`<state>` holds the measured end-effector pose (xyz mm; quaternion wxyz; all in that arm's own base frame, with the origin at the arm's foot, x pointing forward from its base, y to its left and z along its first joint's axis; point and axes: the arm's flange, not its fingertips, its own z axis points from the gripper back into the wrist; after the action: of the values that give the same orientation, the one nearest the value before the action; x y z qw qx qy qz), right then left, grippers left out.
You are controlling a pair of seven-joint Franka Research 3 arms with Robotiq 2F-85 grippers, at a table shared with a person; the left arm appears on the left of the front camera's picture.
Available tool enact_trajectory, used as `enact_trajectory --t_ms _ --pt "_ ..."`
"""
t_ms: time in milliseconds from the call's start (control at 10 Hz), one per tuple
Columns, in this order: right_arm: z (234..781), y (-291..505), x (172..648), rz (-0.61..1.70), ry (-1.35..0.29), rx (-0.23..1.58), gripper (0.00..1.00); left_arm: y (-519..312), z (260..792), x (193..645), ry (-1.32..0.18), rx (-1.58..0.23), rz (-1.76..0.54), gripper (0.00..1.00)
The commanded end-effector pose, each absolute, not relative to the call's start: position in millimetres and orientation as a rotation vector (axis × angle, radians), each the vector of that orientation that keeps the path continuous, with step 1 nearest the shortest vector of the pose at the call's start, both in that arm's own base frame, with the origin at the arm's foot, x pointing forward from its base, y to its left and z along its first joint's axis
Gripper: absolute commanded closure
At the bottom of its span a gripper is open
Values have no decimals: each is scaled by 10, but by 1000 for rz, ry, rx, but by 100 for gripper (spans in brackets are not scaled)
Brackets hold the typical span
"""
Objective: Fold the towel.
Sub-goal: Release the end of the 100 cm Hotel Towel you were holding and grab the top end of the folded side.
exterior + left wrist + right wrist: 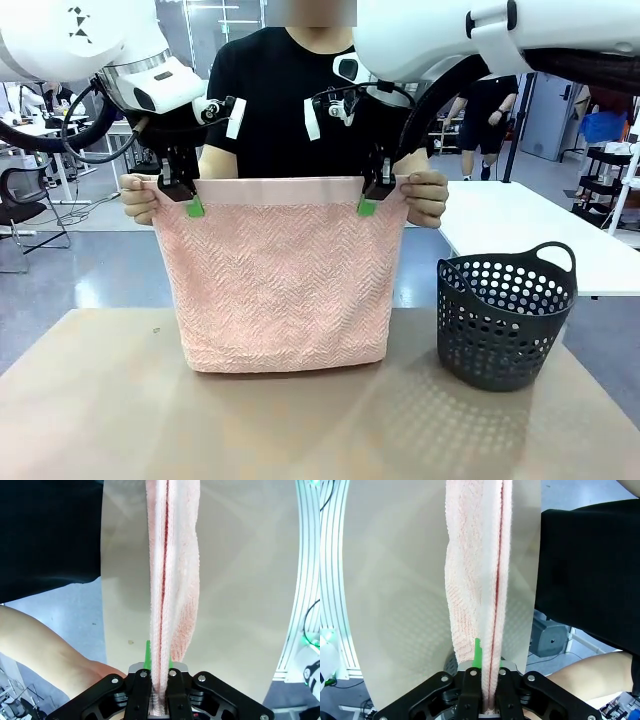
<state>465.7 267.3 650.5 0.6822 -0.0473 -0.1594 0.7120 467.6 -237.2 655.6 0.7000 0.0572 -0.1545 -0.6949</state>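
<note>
towel (280, 285) | pale pink, herringbone terry | doubled over, hanging upright | bottom edge touching table

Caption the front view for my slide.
Left pincer and right pincer grip the top edge of the doubled towel over the table; a person's hands hold its corners.

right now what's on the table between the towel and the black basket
Nothing: in the front view the table is bare between the towel and the basket.
</note>
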Motion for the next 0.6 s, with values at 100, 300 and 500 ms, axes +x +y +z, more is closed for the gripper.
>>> enact_trajectory --t_ms 100,300,500 --pt "6505 2673 4657 1597 -358 -106 100 -2294 6594 4660 -355 118 -1541 100" --pt "6505 2673 4657 1597 -358 -106 100 -2367 6557 4679 -345 127 -1544 100" --pt "6505 2673 4657 1597 -358 -106 100 -2367 6557 4679 -345 127 -1544 100"
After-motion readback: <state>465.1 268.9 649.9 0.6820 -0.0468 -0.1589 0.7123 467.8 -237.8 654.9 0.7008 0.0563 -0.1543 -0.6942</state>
